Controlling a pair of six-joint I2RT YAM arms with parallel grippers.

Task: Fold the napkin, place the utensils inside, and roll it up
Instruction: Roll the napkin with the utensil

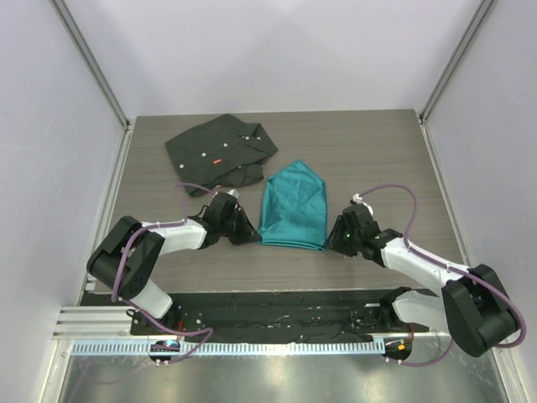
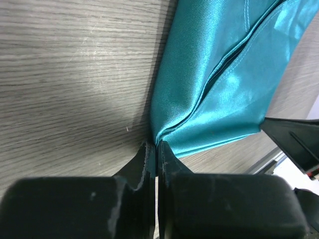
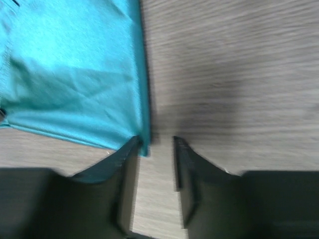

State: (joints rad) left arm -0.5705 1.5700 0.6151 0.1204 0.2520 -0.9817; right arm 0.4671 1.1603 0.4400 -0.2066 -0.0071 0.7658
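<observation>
From the top, the folded napkin (image 1: 292, 214) lies mid desk (image 1: 377, 159), with bare wood on its right and a dark shirt (image 1: 220, 151) at its far left.

Left wrist: the left end effector (image 2: 157, 147) is closed, pinching a near corner.

Right wrist: the right end effector (image 3: 155, 142) is open, with the other near corner just beside 1 finger.

Glossy teal blue-green cloth napkin (image 1: 294, 214), its sheen brightening to turquoise along the folds, against a grey-brown surface (image 1: 377, 151) streaked with fine wood grain. The crumpled buttoned fabric shirt (image 1: 231, 143) is charcoal black, dotted with pale buttons and marked by one small red tag (image 1: 218, 161). The left pincer (image 2: 157, 149) and right pincer (image 3: 155, 144) are matte black. The arms (image 1: 180, 235) are white and black, their looping cables (image 1: 394, 187) purple.
</observation>
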